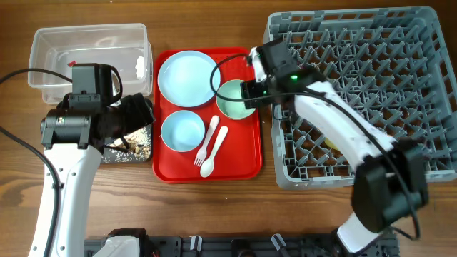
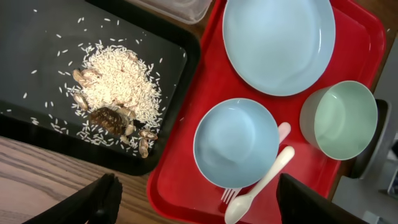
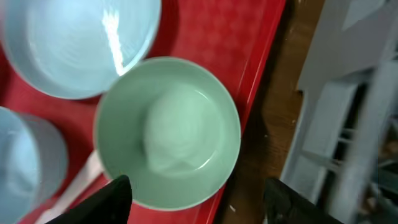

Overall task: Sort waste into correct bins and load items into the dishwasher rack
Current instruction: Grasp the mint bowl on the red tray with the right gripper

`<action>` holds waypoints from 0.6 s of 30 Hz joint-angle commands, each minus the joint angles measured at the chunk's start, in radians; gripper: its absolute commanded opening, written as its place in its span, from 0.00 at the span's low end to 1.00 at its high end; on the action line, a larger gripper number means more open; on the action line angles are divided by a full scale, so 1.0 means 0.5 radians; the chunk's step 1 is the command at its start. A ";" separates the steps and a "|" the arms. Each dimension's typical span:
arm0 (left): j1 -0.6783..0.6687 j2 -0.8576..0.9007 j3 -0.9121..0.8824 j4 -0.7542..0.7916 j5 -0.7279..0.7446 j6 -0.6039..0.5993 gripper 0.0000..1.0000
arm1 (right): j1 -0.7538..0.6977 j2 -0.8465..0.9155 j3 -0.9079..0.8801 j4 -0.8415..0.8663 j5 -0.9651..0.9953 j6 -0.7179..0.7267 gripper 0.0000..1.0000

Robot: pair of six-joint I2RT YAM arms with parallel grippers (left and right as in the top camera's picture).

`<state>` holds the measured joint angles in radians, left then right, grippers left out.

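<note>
Right now the right tool (image 3: 199,202) hangs with its fingers spread wide over the mint bowl (image 3: 168,130), gripping nothing. The bowl sits at the right edge of the red tray (image 1: 243,153). On the tray's far half lies the plate (image 1: 186,77). On its near half stands the blue bowl (image 1: 182,131), with the fork (image 1: 207,143) and spoon (image 1: 214,153) just to its right, between the two bowls.

The rack (image 1: 371,71) stands on the counter (image 1: 214,207) just right of the tray, and the right arm crosses the rack's left side. Left of the tray is the black tray (image 2: 37,37) with rice scraps (image 2: 118,87) heaped in it. From overhead the left arm covers most of it. The left tool (image 2: 202,205) is also wide open and empty, over the black tray. The clear tub (image 1: 89,61) sits at the tray's far left, with a small red wrapper (image 1: 71,64) inside.
</note>
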<state>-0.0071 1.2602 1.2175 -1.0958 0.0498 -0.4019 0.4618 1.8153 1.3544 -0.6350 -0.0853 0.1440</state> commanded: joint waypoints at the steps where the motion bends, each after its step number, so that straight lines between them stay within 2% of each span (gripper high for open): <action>1: 0.009 -0.014 0.004 0.013 -0.011 -0.020 0.81 | 0.107 0.193 0.018 0.061 0.197 -0.078 0.70; 4: 0.009 -0.014 0.004 0.013 -0.011 -0.020 0.82 | 0.213 0.353 0.018 0.104 0.327 -0.031 0.71; 8: 0.009 -0.014 0.004 0.013 -0.012 -0.019 0.82 | 0.248 0.414 0.018 0.040 0.347 0.190 0.64; 15: 0.009 -0.014 0.004 0.030 -0.012 -0.019 0.83 | 0.248 -0.028 0.018 -0.456 -0.169 0.109 0.66; 18: 0.009 -0.014 0.004 0.037 -0.012 -0.019 0.83 | 0.248 -0.127 0.018 -0.383 0.043 0.107 0.69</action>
<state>-0.0071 1.2598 1.2175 -1.0832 0.0494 -0.4019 0.5877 1.7916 1.3575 -0.8532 -0.1101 0.2115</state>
